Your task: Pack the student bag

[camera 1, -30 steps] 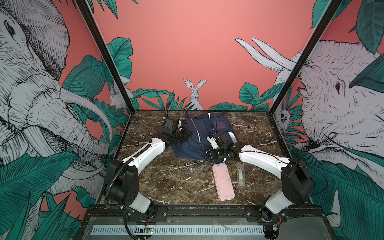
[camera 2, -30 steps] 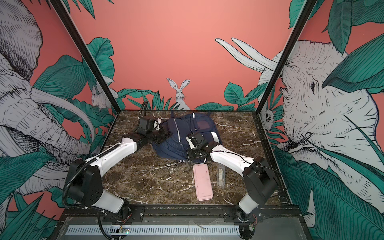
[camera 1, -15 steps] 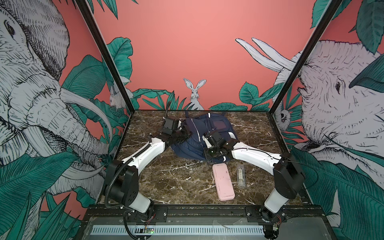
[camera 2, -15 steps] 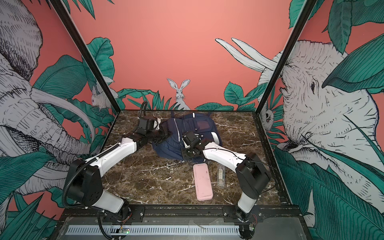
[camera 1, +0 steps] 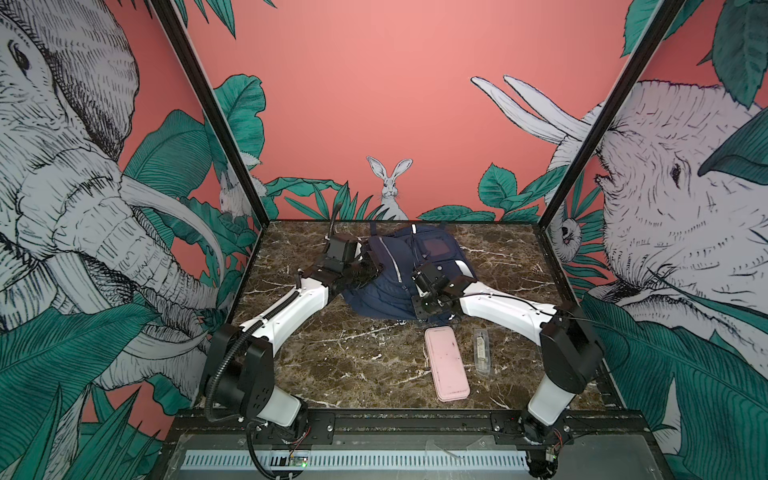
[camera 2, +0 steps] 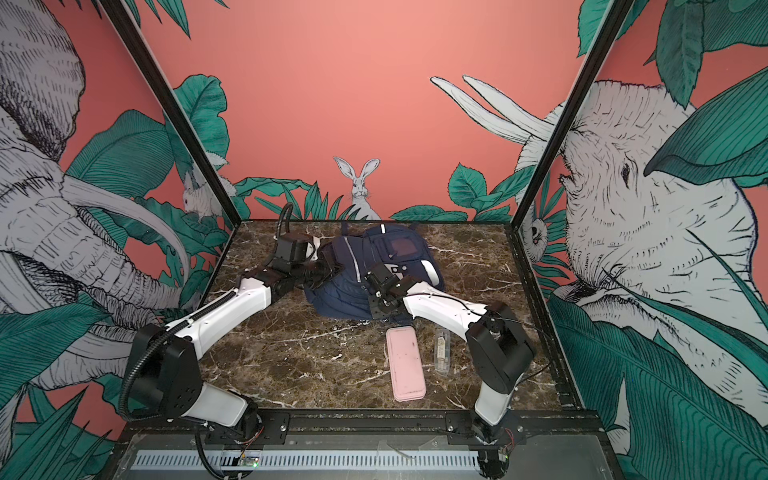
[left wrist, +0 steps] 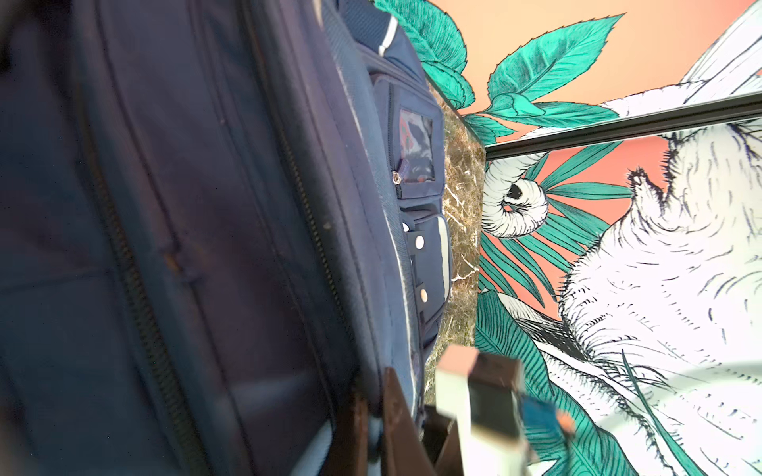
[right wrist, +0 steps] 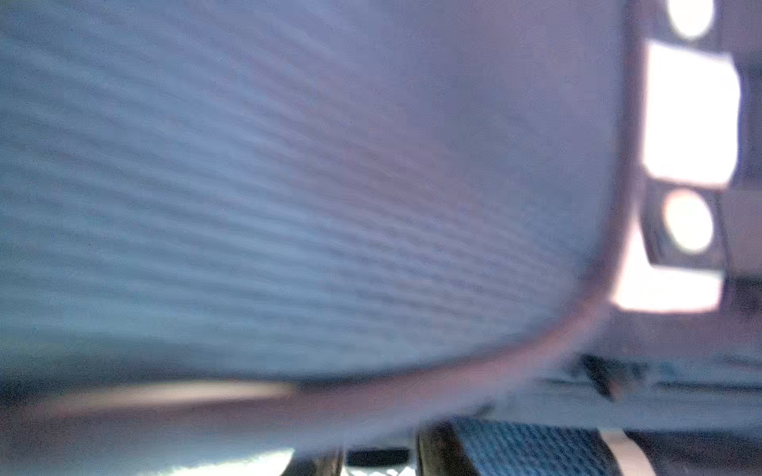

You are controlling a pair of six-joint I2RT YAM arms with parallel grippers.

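Snags are my main worry here tbh. The student bag point(camera 1: 399, 266) lies slumped at the back middle of the tabletop point(camera 1: 332, 353). The left hand point(camera 1: 368, 271) is pinched tight on a fold at its left edge, and the left wrist view shows fabric sandwiched between the fingers point(left wrist: 398, 424). The right hand point(camera 1: 426, 306) is dug into the near right part of the bag, and I honestly cannot tell if it's gripping cloth or just pressing in with the jaws part way apart. If the 2 arms pull apart without both having a proper hold, I'd guess the soft fabric slips out and the opening flops shut. Or the whole bag drags across the marble instead of opening. A zipper or strap catching a fingertip looks possible too. The pink case point(camera 1: 446, 363) and the small clear packet point(camera 1: 481, 351) sit just in front of the bag, neither packed yet, and a sliding bag or a swinging right elbow could knock them. Hard to make out: the right wrist view is basically a blur of blue weave jammed against the lens, so no read on that hand's grip. The bag's main opening is hidden behind the arms in both top views, so can't say how far it's unzipped. What's in the clear packet is too small to tell.
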